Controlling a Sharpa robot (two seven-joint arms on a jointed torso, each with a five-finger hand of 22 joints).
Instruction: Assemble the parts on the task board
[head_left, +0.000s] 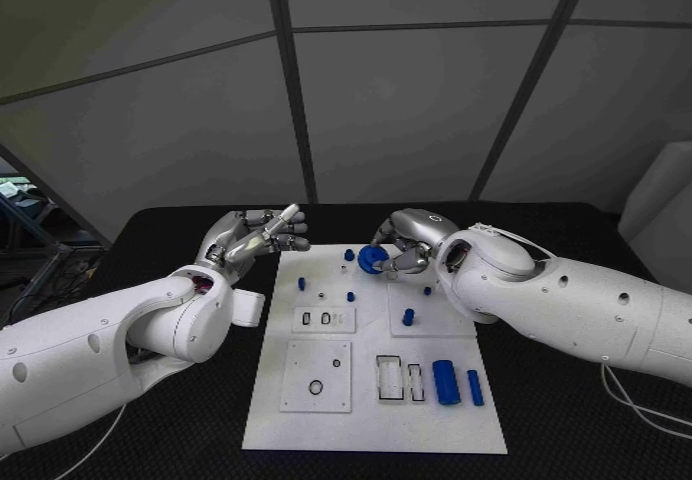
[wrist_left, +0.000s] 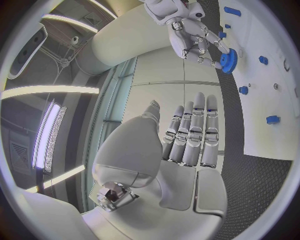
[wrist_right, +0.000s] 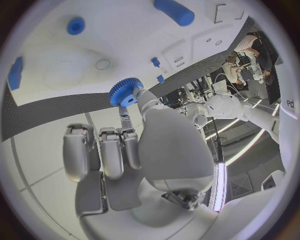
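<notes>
assembly stands early: right hand (head_left: 405, 243) pinches a blue gear (head_left: 374, 259) above the task board's (head_left: 375, 425) far end, left hand (head_left: 257, 238) empty, fingers straight, while two cylinders (head_left: 446, 381) lie loose.

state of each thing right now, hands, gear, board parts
left hand: open, fingers straight, holds nothing
right hand: pinches the gear
gear: held over the board's far end
board: flat on the table
two cylinders: lying on the board, near side
</notes>
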